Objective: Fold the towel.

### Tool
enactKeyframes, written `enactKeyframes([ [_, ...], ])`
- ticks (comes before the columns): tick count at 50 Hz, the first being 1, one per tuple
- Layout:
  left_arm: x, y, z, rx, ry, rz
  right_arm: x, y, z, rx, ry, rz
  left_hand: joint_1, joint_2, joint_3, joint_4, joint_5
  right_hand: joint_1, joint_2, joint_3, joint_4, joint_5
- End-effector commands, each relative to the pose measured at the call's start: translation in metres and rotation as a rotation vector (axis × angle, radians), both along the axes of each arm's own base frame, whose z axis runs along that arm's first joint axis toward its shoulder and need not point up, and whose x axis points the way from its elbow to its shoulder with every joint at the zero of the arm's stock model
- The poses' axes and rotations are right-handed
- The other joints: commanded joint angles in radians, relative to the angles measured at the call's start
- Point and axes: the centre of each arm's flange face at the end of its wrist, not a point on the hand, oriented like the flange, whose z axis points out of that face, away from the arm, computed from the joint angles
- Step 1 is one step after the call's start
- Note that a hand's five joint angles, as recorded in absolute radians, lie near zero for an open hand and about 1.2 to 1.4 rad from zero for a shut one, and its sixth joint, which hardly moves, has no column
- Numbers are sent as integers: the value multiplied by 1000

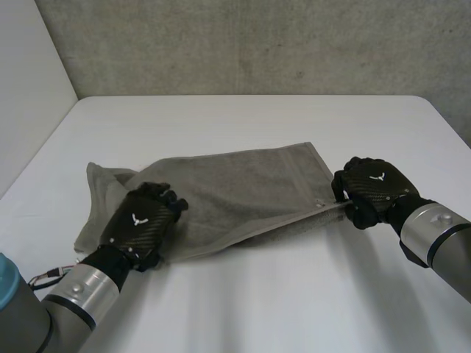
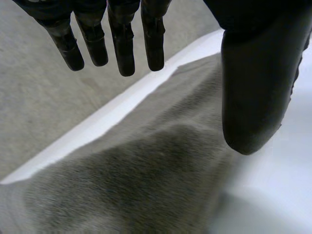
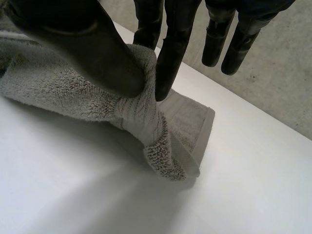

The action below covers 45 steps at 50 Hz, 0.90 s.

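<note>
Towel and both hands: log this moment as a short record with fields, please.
towel: grey, spread and rumpled on the white table
left hand: open, fingers straight, over the towel's left part by its near edge
right hand: shut on the towel's near right corner, pinched between thumb and fingers
corner: bunched at the pinch
stage: fold not yet completed

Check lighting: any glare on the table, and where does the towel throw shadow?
Head view: table evenly lit, no glare, with a soft shadow along the near edge of the towel. Right wrist view: the corner pinched by the right hand throws a diffuse shadow beneath. Left wrist view: no glare under the open left hand.
</note>
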Motion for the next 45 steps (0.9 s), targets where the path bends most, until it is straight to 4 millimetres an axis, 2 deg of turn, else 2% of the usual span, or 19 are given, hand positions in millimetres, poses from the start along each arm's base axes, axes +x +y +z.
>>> enactKeyframes([
  [1, -5, 7, -9, 81, -23, -29, 0, -1, 1, 16, -32, -19, 57, 43, -58, -66, 28, 64, 91, -53, -76, 55],
  [12, -10, 1, -25, 156, -48, -35, 2, -1, -8, 52, -34, -13, 101, 88, -58, -66, 72, 64, 91, -53, -76, 55],
  [20, -20, -17, -28, 142, -38, -27, 2, 0, -9, 58, -33, -11, 172, 158, -58, -66, 143, 64, 91, -53, -76, 55],
  [21, -22, -21, -31, 154, -30, -24, 2, 0, -9, 58, -33, -11, 233, 219, -58, -66, 204, 64, 91, -53, -76, 55],
  [27, -25, -29, -44, 202, -22, -17, 1, -1, -9, 53, -35, -20, 242, 228, -58, -66, 213, 64, 91, -53, -76, 55],
  [45, -30, -41, -43, 181, -19, -14, -1, -9, -7, 53, -88, -56, 228, 214, -58, -66, 199, 64, 91, -53, -76, 55],
])
